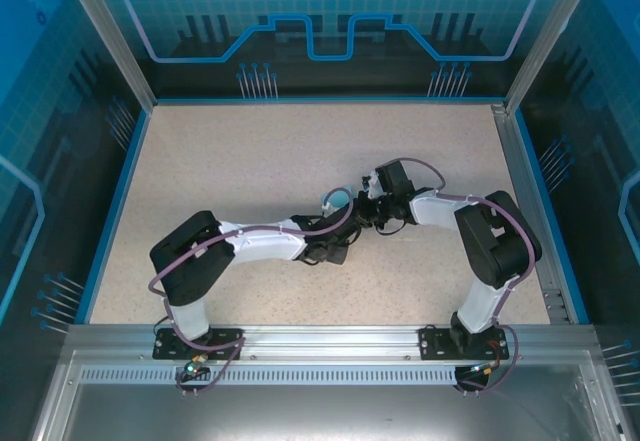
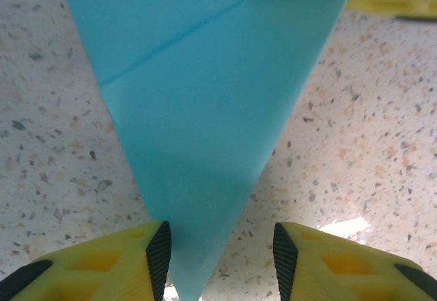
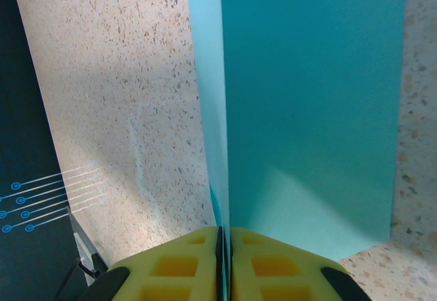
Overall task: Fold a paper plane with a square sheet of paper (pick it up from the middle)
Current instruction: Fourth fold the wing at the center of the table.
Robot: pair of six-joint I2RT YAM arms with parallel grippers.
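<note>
Bench [image 1: 250,161]: speckled, carries everything.
Paper [image 2: 205,110]: turquoise, creased, part-folded, mid-bench; its point aims at 6 o'clock.
Right hand [image 3: 224,246]: pressed together, pinching the paper's folded edge, probably to anchor it.
Left hand [image 2: 222,253]: spread astride the point, probably readying a crease.
Writing: none legible.

I have the left arm [image 1: 255,243] and right arm [image 1: 490,236] both bent at the elbow and reaching inward, wrists close together. My left gripper [image 2: 222,253] stands with jaws parted, clamping nothing. My right gripper [image 3: 224,236] is pinched flush on the paper [image 3: 307,110].
</note>
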